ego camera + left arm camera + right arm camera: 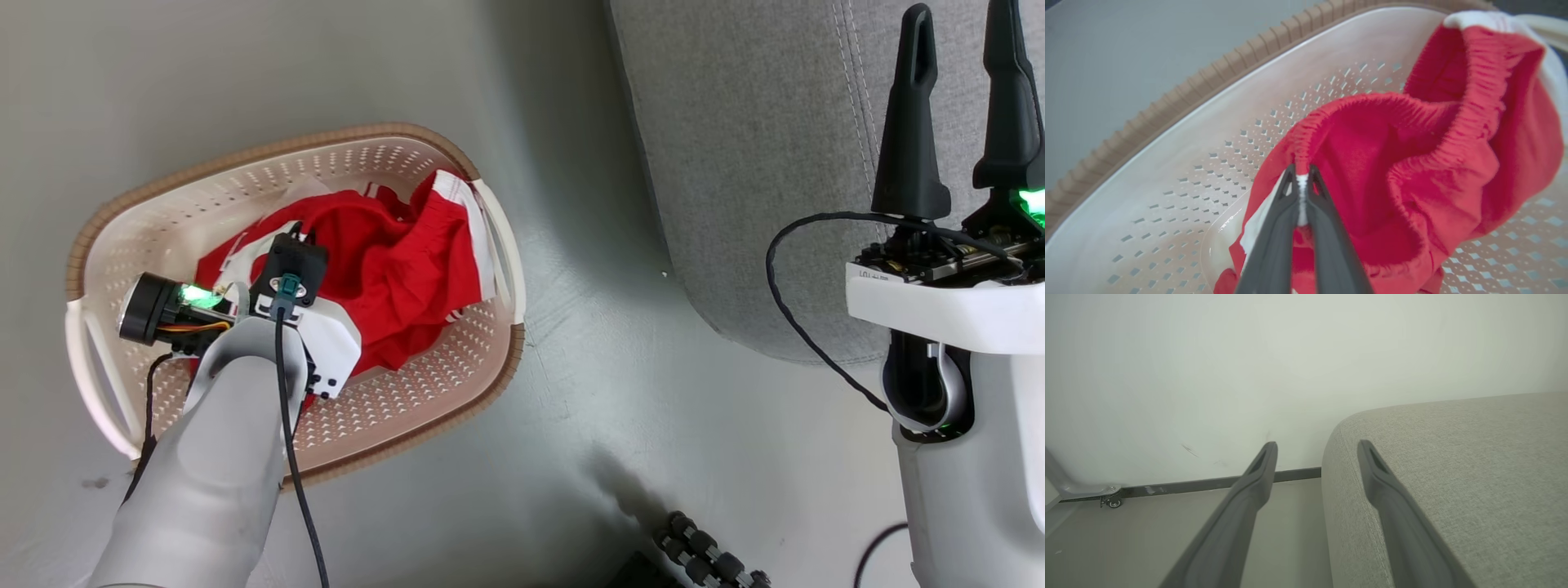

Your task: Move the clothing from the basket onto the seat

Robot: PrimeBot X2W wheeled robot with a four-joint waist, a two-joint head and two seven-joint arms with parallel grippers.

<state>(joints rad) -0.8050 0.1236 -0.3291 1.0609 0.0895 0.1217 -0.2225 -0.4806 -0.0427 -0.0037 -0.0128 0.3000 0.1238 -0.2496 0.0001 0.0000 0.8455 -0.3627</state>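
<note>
One thin pinch: left pincer [1301, 175] clamped on waistband of red white-trimmed shorts [1372, 171], so lift clear of cream perforated basket [1208, 134] towards grey woven sofa [735, 163]; right pincer [1317, 445] apart.

The head view looks steeply down on the cream-white perforated plastic laundry basket [367, 167] and the large grey woven-fabric sofa [735, 163]. The left wrist view sits close inside that basket, facing its red white-trimmed sports clothing [1412, 163]. The right wrist view looks low along the sofa's edge toward a pale wall [1249, 375].
</note>
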